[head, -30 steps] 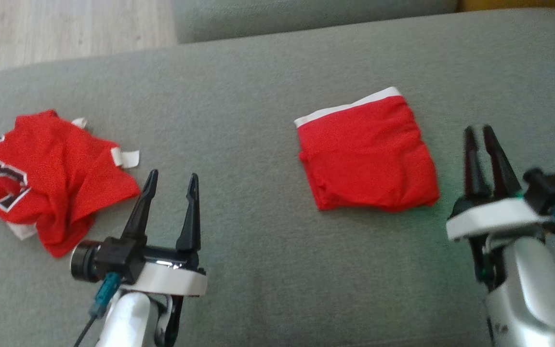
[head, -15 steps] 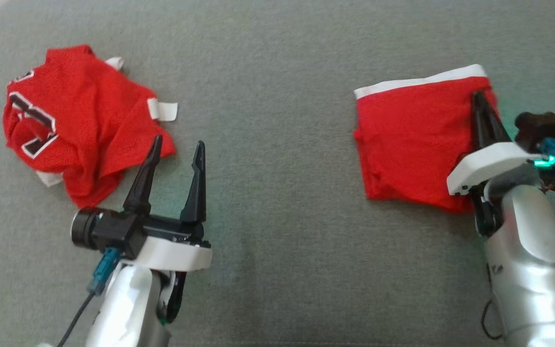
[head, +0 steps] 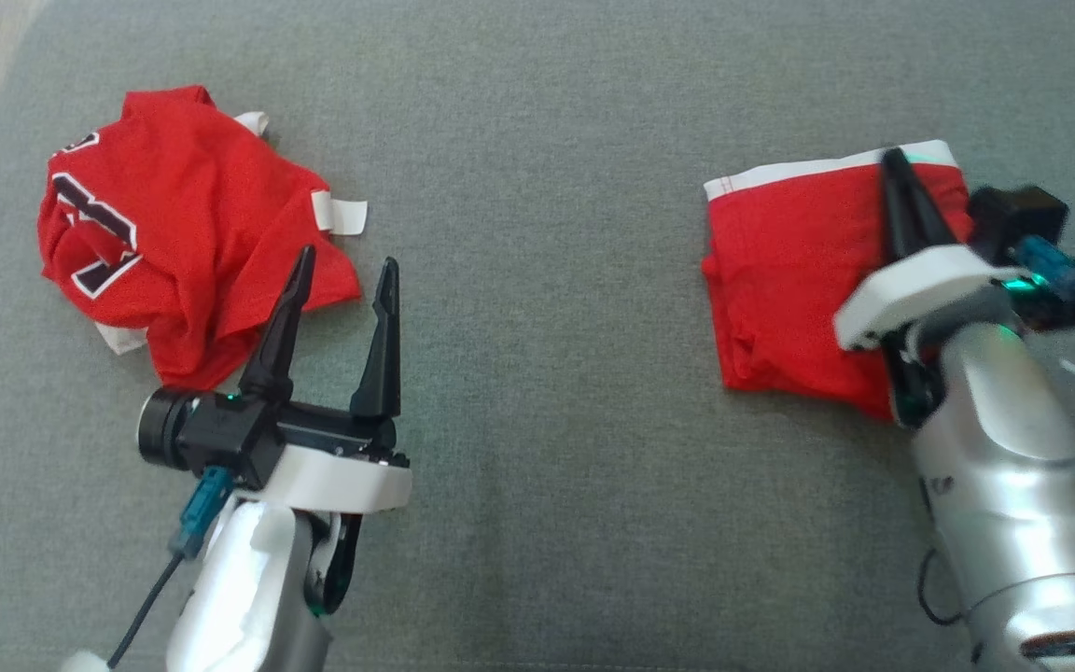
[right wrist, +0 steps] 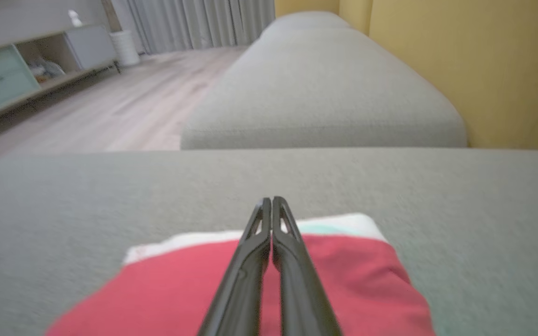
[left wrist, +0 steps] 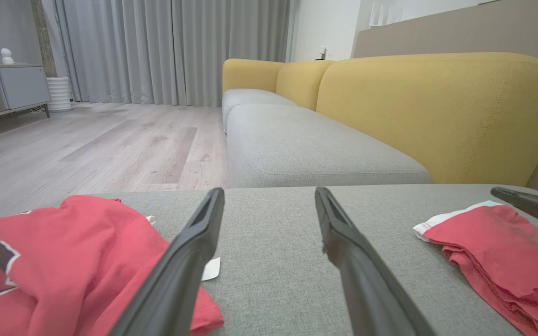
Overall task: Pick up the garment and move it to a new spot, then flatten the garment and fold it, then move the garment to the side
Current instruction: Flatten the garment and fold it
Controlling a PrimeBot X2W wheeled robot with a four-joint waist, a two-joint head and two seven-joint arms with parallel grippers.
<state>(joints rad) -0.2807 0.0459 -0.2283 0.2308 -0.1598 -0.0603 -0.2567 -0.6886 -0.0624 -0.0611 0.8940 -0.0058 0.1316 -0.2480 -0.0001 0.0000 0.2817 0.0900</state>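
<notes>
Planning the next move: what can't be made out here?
Head view: the right end effector and its arm cover the right edge of the folded red garment; contact with cloth unclear.
Right wrist view: blurred; bottom edge cuts the garment.
Left wrist view: frame edges and a finger of the left end effector hide part of the crumpled red jersey.

The right claw [right wrist: 271, 202], fingers pressed together, points across the red, white-edged garment [right wrist: 357, 280] on the grey cushion [right wrist: 87, 200].

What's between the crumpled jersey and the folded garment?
Head view: bare grey cushion, plus the open left gripper at the jersey's edge. The folded garment lies well apart.
</notes>
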